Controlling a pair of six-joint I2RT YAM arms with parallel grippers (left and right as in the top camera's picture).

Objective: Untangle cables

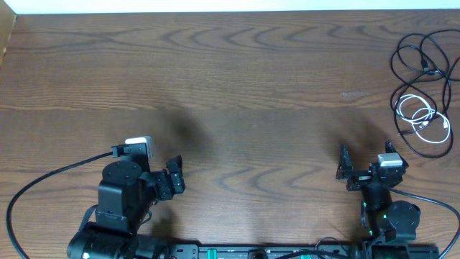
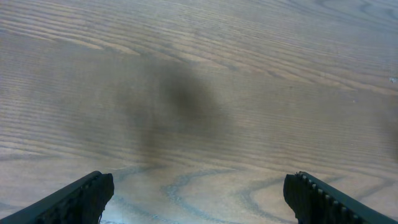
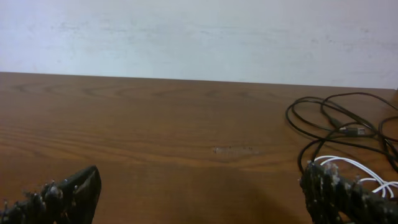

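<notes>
Black cables (image 1: pixel 424 57) lie in loose loops at the far right of the wooden table, tangled with a shorter white cable (image 1: pixel 420 115) coiled just below them. In the right wrist view the black cables (image 3: pixel 336 124) and white cable (image 3: pixel 348 165) show at the right edge. My right gripper (image 1: pixel 359 169) is open and empty, near the front edge, below and left of the cables; its jaws (image 3: pixel 199 193) frame bare wood. My left gripper (image 1: pixel 172 176) is open and empty at the front left, far from the cables; its jaws (image 2: pixel 199 196) show only table.
Thick black robot wires (image 1: pixel 43 183) run from the left gripper to the front left edge, and another (image 1: pixel 438 205) from the right gripper. The table's far edge (image 3: pixel 186 78) meets a pale wall. A pale mark (image 1: pixel 356 93) sits on the wood.
</notes>
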